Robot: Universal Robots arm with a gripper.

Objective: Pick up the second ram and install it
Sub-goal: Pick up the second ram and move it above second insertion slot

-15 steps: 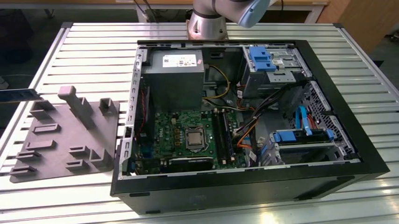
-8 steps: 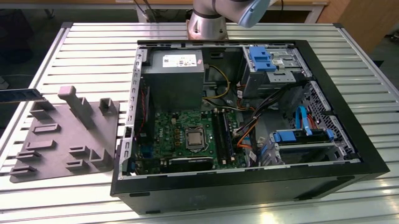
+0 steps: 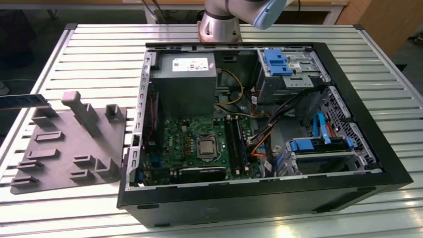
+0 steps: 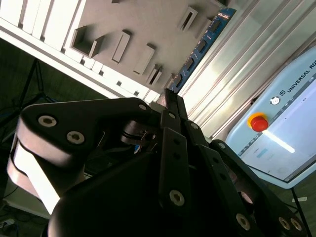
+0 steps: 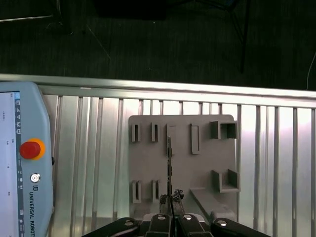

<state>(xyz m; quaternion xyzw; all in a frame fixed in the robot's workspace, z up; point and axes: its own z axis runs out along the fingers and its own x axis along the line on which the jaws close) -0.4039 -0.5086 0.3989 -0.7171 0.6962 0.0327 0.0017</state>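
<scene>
As I judge it, you are between pick-up and install. Your tool is clamped on the second ram, jaws closed on the board's two flat faces, and the stick hangs in the air, seated in no slot. In the exterior view it sits at the far left edge, about over the rim of the surface and just beyond the far corner of the grey tray, apparently clear of it. In the first wrist view it lines up with the tray beneath. The install is not yet done: the sockets inside the computer case are well apart from the stick, with the whole tray between. Mind the heading. The stick's long axis looks about level with the surface and runs nearly along the exterior view's left-to-right, with one end out of frame at that view's left. It stands on its long edge, so the first wrist view catches it edge-on as a thin line, while the second wrist view shows a face with its row of black chips and a blue edge. The sockets run roughly far to near in the exterior view. I judge that seating calls for about a quarter turn of the stick to bring its axis along a free socket, then a straight, even press. I cannot tell which socket is free.
</scene>
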